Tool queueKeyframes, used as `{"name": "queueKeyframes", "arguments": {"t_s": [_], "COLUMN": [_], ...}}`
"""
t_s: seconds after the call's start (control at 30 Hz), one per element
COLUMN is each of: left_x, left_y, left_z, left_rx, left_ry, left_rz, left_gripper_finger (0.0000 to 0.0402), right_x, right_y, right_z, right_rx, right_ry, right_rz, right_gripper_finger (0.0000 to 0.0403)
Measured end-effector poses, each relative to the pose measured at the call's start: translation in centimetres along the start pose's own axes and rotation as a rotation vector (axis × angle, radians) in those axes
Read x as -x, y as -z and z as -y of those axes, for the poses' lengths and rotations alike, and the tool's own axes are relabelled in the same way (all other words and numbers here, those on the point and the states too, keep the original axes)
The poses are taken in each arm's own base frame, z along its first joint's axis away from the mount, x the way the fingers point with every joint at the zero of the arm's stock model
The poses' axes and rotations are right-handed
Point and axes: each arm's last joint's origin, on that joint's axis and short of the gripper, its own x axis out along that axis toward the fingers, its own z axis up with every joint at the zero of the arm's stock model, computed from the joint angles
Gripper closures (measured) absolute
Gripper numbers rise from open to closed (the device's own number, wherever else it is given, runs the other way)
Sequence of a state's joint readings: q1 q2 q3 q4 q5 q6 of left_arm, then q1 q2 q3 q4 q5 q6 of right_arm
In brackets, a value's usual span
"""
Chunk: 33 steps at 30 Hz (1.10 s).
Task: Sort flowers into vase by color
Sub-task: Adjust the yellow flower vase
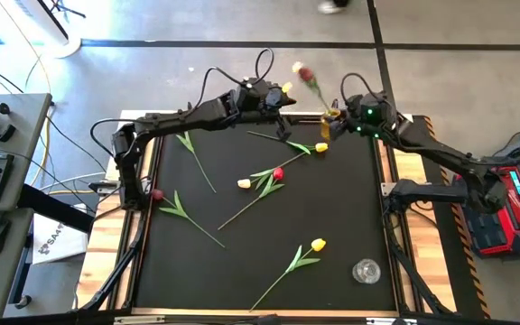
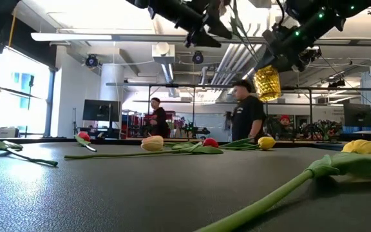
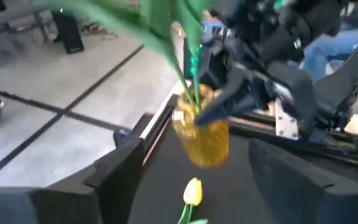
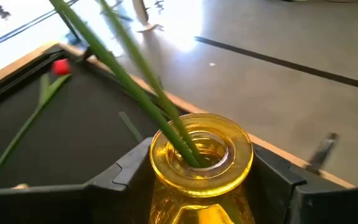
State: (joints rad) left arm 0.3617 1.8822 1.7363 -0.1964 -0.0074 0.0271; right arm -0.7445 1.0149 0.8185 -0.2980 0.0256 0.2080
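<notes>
Black matting covers the surface (image 1: 332,208), and most of the artificial tulips still lie scattered across it: a yellow-headed tulip (image 1: 318,245) toward the near edge, a red-headed tulip (image 1: 278,173) mid-mat, and another red one (image 1: 158,194) by the left rail.

Your right claw (image 4: 197,186) is clamped on the amber ribbed glass vase (image 4: 201,155), holding it lifted clear of the mat at the far edge. Two green stems (image 4: 148,87) already stand in its neck, leaning out toward the left arm, with a pale red bloom (image 1: 304,73) hanging beyond the mat's edge.

Your left claw (image 1: 283,101) stands just beside the stems with its fingers apart, gripping nothing.

Judging from this, the insertion looks done, so:
- Keep the vase upright and steady.
- Draw the left claw straight back, clear of the leaves.
- Set the vase down gently; the leaning stems could tip it.
</notes>
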Motion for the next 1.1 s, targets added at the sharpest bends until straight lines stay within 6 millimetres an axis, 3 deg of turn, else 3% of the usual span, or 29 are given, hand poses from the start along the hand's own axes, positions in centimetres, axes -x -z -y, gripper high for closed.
{"name": "queueKeyframes", "arguments": {"t_s": [0.23,0.57,0.93,1.1], "left_x": [0.1,0.4,0.4,0.4], "left_y": [1.4,2.7,2.8,2.8], "left_z": [-0.4,-0.3,-0.3,-0.3], "left_rx": [0.023,-0.04,-0.113,-0.119], "left_ry": [0.029,0.053,0.065,0.066], "left_rz": [-0.145,-0.283,-0.29,-0.289], "left_gripper_finger": [0.0102,0.0108,0.0108,0.0108], "right_x": [-0.2,-2.9,-3.0,-2.7], "right_y": [0.0,7.9,13.5,15.6], "right_z": [2.3,3.3,3.7,3.8], "right_rx": [-0.06,-0.195,-0.189,-0.214], "right_ry": [0.19,0.318,0.51,0.486], "right_rz": [0.055,0.23,0.166,0.211], "right_gripper_finger": [0.0215,0.0215,0.0215,0.0215]}}
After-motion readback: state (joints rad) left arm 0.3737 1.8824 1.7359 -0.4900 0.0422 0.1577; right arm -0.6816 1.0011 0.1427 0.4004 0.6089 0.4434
